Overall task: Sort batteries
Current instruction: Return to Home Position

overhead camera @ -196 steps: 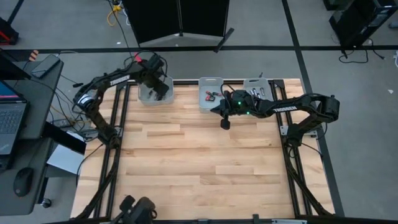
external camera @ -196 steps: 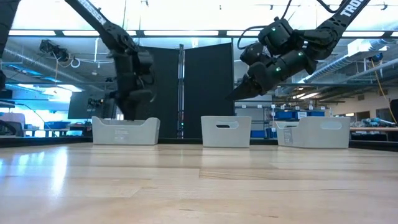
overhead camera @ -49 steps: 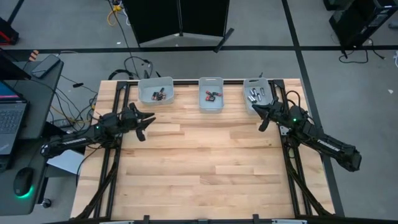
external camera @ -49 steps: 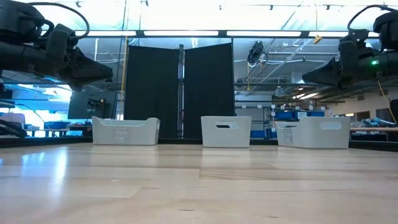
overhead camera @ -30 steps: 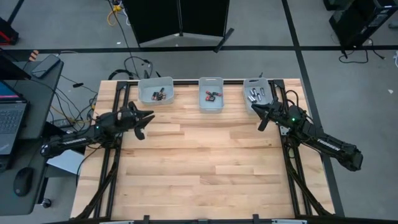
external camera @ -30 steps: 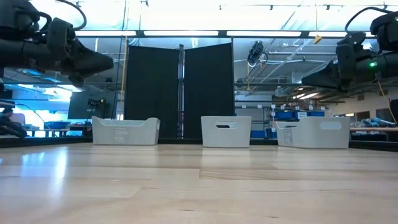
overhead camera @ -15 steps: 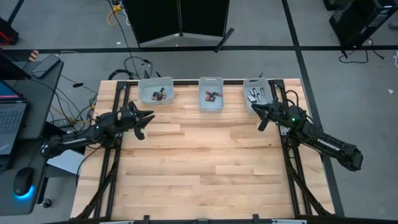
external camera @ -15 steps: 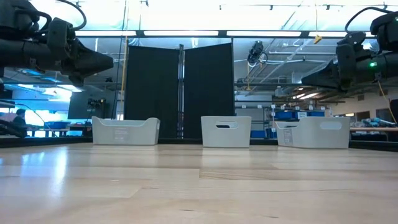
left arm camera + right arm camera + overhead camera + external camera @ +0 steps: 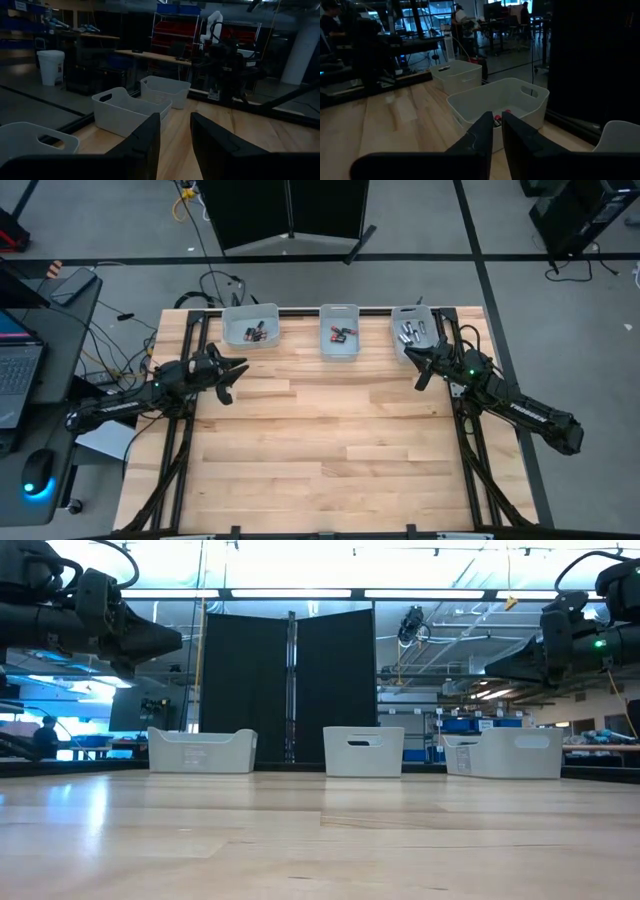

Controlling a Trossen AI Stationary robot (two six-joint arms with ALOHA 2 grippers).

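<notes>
Meanwhile nothing had moved: left gripper (image 9: 235, 375) and right gripper (image 9: 415, 367) hung narrowly parted, empty, over the table's (image 9: 320, 460) sides; batteries (image 9: 340, 333) lay in bins (image 9: 339, 307).

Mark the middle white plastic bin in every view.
High view: middle white plastic bin, centre of the far table edge.
Low view: bin at centre, before the black screen.
Left wrist view: bin, second of three in the row.
Right wrist view: bin holding red-tipped batteries.
Shared landmark: the light wooden table under it.
</notes>
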